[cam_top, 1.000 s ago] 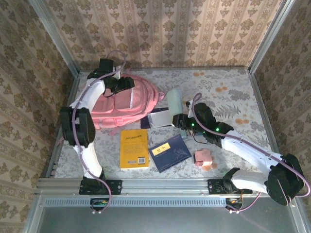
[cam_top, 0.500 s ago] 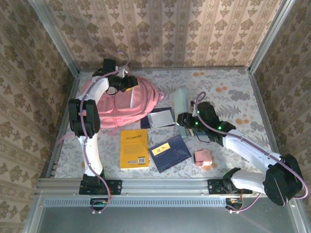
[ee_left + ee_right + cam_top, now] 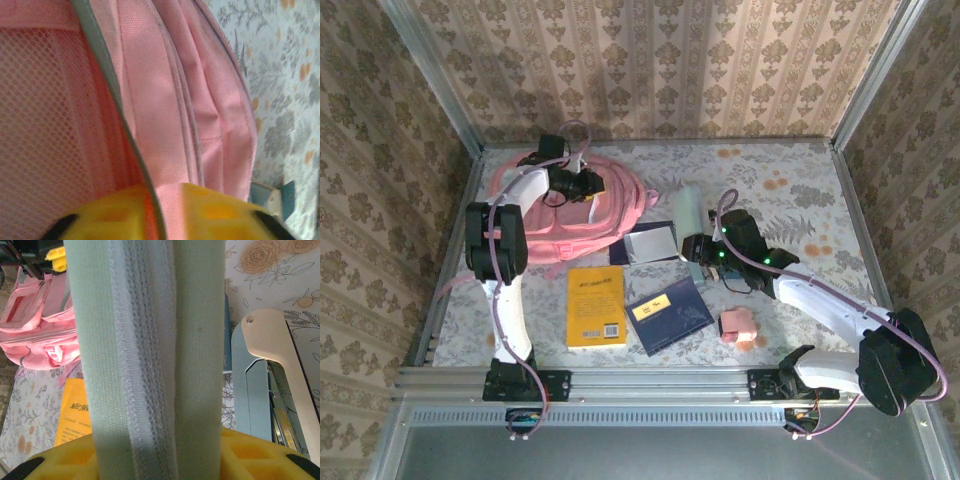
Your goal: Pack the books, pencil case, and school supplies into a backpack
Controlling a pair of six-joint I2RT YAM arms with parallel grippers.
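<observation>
since a second ago the left arm has pulled its elbow up and in, and the left claw (image 3: 587, 184) has slid a little right along the top of the backpack (image 3: 555, 215). the pencil case (image 3: 690, 206) has turned from a broad slant to a narrower, more upright stand.

the backpack lies at the rear left of the surface (image 3: 790, 200), close to the left rail; bare floral room lies at the rear right. the yellow book (image 3: 596, 305) and the navy book (image 3: 668, 313) lie near the front edge, with the pink block (image 3: 738, 323) just right of them.

the left arm rises from its base, elbow high, forearm reaching back; its claw is open around the backpack's grey-trimmed opening rim. the right arm lies low, reaching left from a bend at the right, and the right claw (image 3: 160, 455) grips the pencil case by its lower end.
</observation>
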